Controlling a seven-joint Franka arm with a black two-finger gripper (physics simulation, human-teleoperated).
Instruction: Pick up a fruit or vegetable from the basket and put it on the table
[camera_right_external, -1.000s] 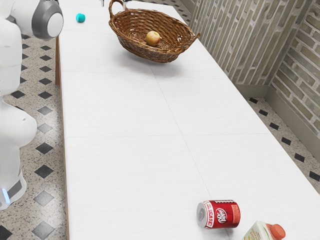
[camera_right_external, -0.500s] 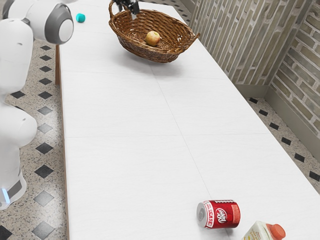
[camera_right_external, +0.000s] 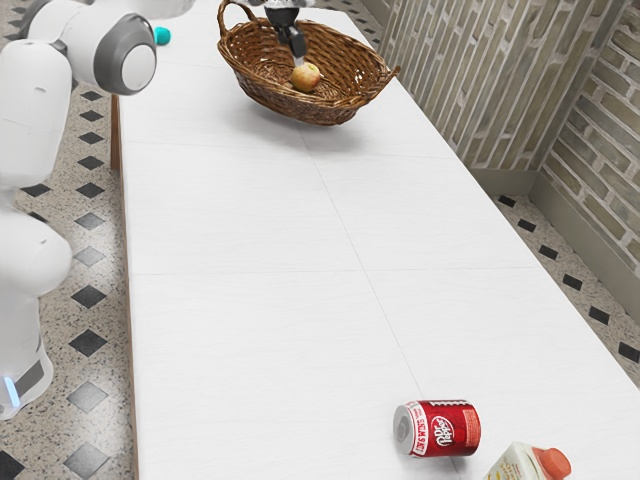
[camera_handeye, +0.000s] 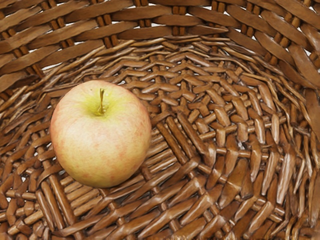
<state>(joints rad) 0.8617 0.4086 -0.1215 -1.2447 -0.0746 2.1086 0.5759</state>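
Observation:
My gripper (camera_right_external: 297, 56) reaches down into the wicker basket (camera_right_external: 343, 100) from the exterior view's top edge. Its tip overlaps the upper edge of the yellow-red apple (camera_right_external: 306, 78) there; whether they touch I cannot tell. In the wrist view the apple (camera_handeye: 101, 134) rests upright on the woven basket floor (camera_handeye: 220, 150), stem up, with nothing around it. How the gripper stands, open or shut, cannot be made out.
On the white table (camera_right_external: 240, 220), a red soda can (camera_right_external: 440, 429) lies on its side and a carton with an orange cap (camera_right_external: 530, 463) is at the bottom edge. A teal object (camera_right_external: 161, 36) sits beyond the arm. The basket's looped handle (camera_right_external: 222, 14) rises at its far left.
The gripper has come in over the basket, moving toward the exterior view's right and down to the apple. The arm's upper links have swung along with it. Apple and basket have stayed put.

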